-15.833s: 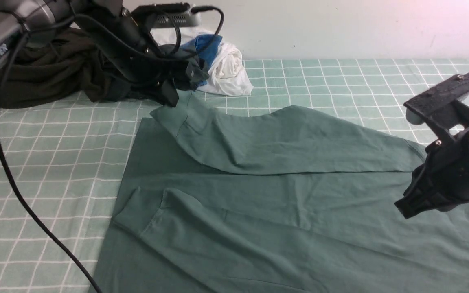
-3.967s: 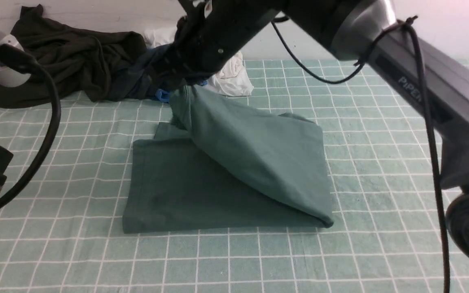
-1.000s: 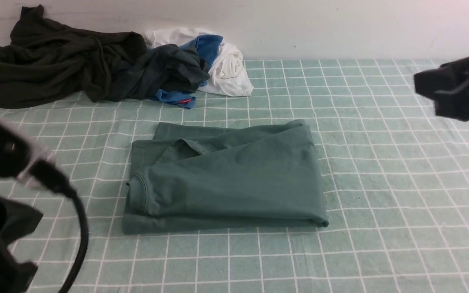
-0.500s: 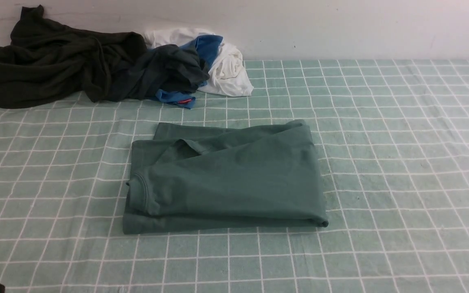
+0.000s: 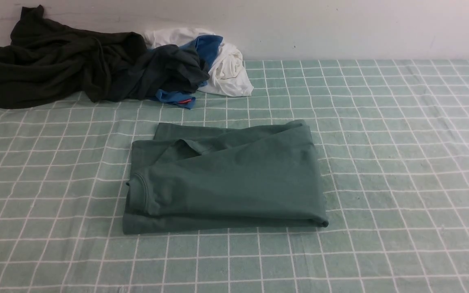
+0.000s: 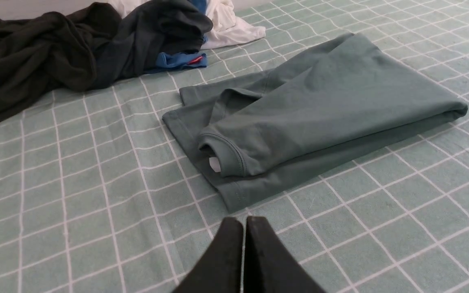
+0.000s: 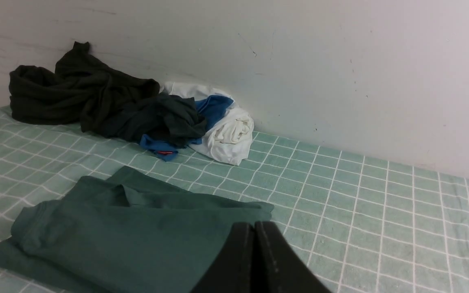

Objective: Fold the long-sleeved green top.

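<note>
The green long-sleeved top (image 5: 226,179) lies folded into a compact rectangle in the middle of the checked cloth, its ribbed neck at the left edge. It shows from the left wrist (image 6: 324,106) and from the right wrist (image 7: 128,232) too. My left gripper (image 6: 244,220) is shut and empty, held off the top's near corner. My right gripper (image 7: 254,224) is shut with nothing in it, raised clear of the top. Both arms have drawn back out of the front view, save a dark scrap at the bottom left corner.
At the back left against the wall lies a pile of clothes: a very dark olive-black garment (image 5: 51,61), a dark grey-and-blue garment (image 5: 169,77) and a white one (image 5: 230,69). The checked green cloth (image 5: 401,162) covers the table.
Both arms have pulled out of the front view. The right gripper has closed. The folded top has stayed still.
</note>
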{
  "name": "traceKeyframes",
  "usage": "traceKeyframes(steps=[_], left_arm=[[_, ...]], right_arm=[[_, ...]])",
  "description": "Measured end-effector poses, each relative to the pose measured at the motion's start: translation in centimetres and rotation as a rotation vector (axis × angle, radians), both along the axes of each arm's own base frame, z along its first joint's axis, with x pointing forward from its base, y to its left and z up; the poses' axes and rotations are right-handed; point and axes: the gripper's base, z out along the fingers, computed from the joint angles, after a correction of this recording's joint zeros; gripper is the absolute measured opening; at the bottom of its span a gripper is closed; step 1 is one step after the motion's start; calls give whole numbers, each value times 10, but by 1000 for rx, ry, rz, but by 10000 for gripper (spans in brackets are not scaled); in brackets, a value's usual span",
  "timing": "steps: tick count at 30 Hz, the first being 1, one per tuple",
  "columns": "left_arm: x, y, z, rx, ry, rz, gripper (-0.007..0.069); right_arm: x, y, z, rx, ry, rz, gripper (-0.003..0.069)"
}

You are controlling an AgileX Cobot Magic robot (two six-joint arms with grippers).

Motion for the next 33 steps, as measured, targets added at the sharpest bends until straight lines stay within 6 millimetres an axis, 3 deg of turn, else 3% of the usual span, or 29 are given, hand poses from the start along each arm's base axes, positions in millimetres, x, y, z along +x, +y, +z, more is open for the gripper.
traceKeyframes(steps=[19,23,28,33], left_arm=[[0,0,0,0,0,0,-3],[0,0,0,0,0,0,-3],[0,0,0,0,0,0,-3],[0,0,0,0,0,0,-3]], right_arm=[[1,-1,-4,-17,-13,-10,-14],[0,-4,-19,-26,-54,-37,-14],[-12,-18,-75,-75,-138,-176,-14],[-18,-27,-124,-25,-104,-295,-14]])
